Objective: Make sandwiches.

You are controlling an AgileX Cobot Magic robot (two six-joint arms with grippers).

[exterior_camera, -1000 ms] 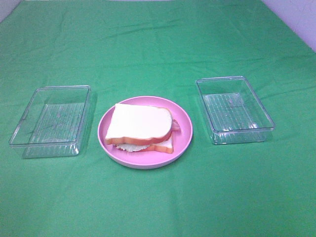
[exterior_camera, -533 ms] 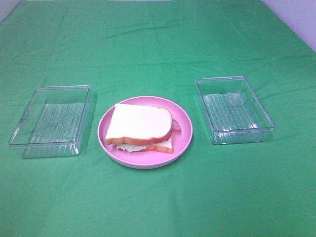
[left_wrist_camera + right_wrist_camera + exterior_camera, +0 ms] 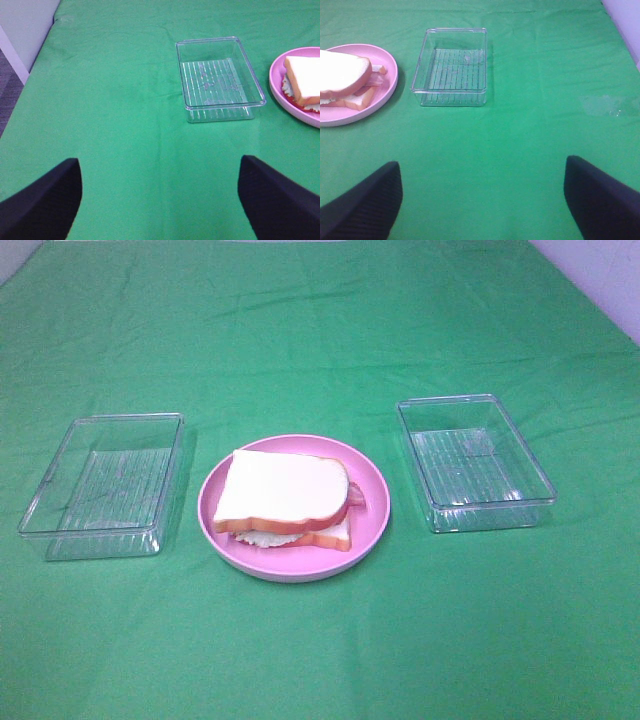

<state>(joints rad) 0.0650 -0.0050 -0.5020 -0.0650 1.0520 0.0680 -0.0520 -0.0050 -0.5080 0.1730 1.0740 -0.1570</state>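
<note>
Nothing moved; clear trays (image 3: 103, 486) (image 3: 475, 462) flank sandwich (image 3: 290, 500).

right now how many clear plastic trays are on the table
2. One clear tray sits left of the pink plate, the other clear tray right of it. Both look empty; none seems hidden.

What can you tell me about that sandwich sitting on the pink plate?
The sandwich looks like a plastic toy: two white bread slices with orange-brown crust, stacked slightly askew. Pale, frilly lettuce peeks out at the front edge and a pink-red bacon strip sticks out on the right. It lies flat, assembled, in the pink plate, which rests on the green cloth between two clear trays. Nothing else touches it.
</note>
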